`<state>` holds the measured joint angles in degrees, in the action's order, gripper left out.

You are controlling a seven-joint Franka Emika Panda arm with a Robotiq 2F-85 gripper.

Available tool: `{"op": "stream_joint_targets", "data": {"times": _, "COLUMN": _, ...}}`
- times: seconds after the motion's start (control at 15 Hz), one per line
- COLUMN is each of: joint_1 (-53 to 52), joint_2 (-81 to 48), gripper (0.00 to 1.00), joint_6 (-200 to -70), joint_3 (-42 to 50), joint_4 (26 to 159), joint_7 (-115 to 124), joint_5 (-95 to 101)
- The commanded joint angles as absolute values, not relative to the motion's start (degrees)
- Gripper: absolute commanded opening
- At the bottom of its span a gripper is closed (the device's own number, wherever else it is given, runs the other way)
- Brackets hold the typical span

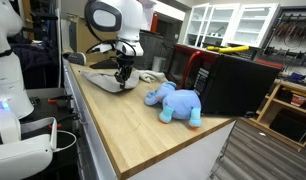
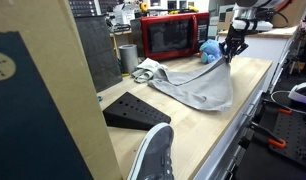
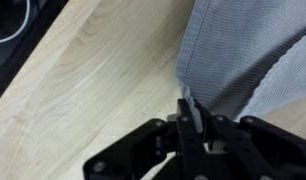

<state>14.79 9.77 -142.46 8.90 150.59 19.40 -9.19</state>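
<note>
The pincer [image 2: 231, 52] is clenched on one edge of the grey woven fabric cloth [image 2: 198, 88], holding that edge up above the pale wooden surface [image 2: 193, 135], while the rest lies spread flat, left of the blue plush elephant [image 2: 209, 50].

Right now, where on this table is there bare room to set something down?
Bare wood lies between the stuffed toy and the near edge of the table. Crowded around the grey cloth in the gripper, by the microwave.
</note>
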Motion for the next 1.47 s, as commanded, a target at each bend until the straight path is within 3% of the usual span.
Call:
{"op": "stream_joint_targets", "data": {"times": 0.0, "joint_1": 15.36, "joint_2": 8.86, "gripper": 0.03, "joint_6": -141.66, "joint_3": 9.56, "joint_4": 147.91, "joint_7": 22.16, "joint_5": -7.25}}
{"op": "stream_joint_targets", "data": {"times": 0.07, "joint_1": 15.49, "joint_2": 8.91, "gripper": 0.32, "joint_6": -141.41, "joint_3": 9.7, "joint_4": 147.32, "joint_7": 22.15, "joint_5": -7.09}}
{"op": "stream_joint_targets", "data": {"times": 0.2, "joint_1": 15.4, "joint_2": 10.5, "gripper": 0.38, "joint_6": -141.56, "joint_3": 9.92, "joint_4": 146.58, "joint_7": 20.7, "joint_5": -6.75}}
{"op": "stream_joint_targets", "data": {"times": 0.73, "joint_1": 6.69, "joint_2": 19.56, "gripper": 0.98, "joint_6": -134.26, "joint_3": 6.94, "joint_4": 145.08, "joint_7": 7.82, "joint_5": -11.88}}
{"op": "stream_joint_targets", "data": {"times": 1.4, "joint_1": -7.9, "joint_2": 18.07, "gripper": 1.0, "joint_6": -131.21, "joint_3": -1.44, "joint_4": 142.62, "joint_7": -3.39, "joint_5": -15.84}}
